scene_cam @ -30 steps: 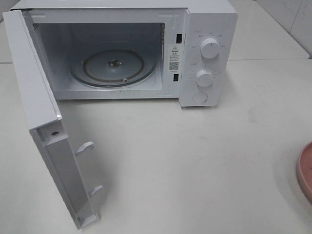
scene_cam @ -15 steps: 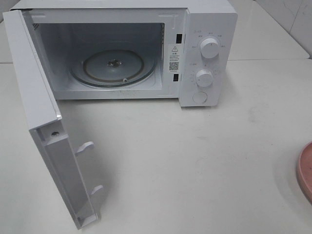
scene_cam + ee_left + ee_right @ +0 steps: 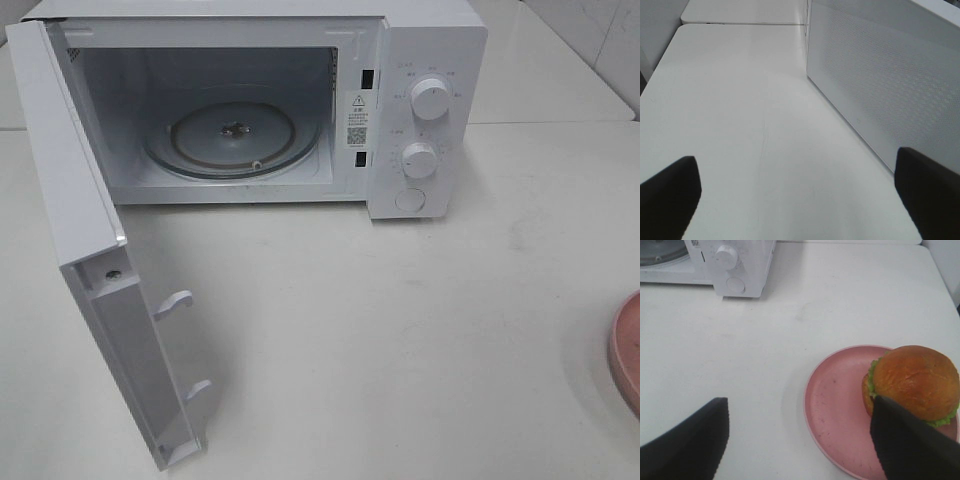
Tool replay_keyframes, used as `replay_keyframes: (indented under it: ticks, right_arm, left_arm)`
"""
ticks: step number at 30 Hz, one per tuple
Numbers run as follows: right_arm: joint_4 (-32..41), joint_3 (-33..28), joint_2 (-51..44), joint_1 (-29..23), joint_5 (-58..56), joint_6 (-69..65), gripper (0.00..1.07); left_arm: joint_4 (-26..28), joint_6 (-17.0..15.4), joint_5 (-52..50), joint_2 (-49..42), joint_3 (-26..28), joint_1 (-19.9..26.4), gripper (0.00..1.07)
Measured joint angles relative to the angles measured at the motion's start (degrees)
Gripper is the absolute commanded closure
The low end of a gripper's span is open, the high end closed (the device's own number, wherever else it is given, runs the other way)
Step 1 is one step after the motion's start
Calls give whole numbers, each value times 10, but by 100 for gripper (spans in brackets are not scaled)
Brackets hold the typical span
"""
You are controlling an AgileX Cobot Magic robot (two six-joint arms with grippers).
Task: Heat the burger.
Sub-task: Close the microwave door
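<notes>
so one white table (image 3: 420,330) carries one microwave (image 3: 420,60) at its far edge, door (image 3: 90,250) swung wide, turntable bare. one pink plate (image 3: 835,405) at the table's right edge holds the one burger (image 3: 915,382), upright, just beyond the right gripper (image 3: 800,440), whose jaws are spread and empty. left gripper (image 3: 800,185) is spread too, beside the door, farther off.

A kitchen-like test setup: a white microwave (image 3: 260,105) on a bare white table (image 3: 400,340) beside tiled wall.
</notes>
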State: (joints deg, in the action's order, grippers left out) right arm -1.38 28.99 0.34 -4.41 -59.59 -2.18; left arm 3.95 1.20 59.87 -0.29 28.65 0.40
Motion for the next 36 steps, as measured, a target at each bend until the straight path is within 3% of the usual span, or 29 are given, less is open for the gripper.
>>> replay_keyframes:
  ticks: [36]
  right_arm:
    - [3, 0, -6, 6, 0, 5, 31]
  left_arm:
    - [0, 0, 0, 0, 0, 0, 1]
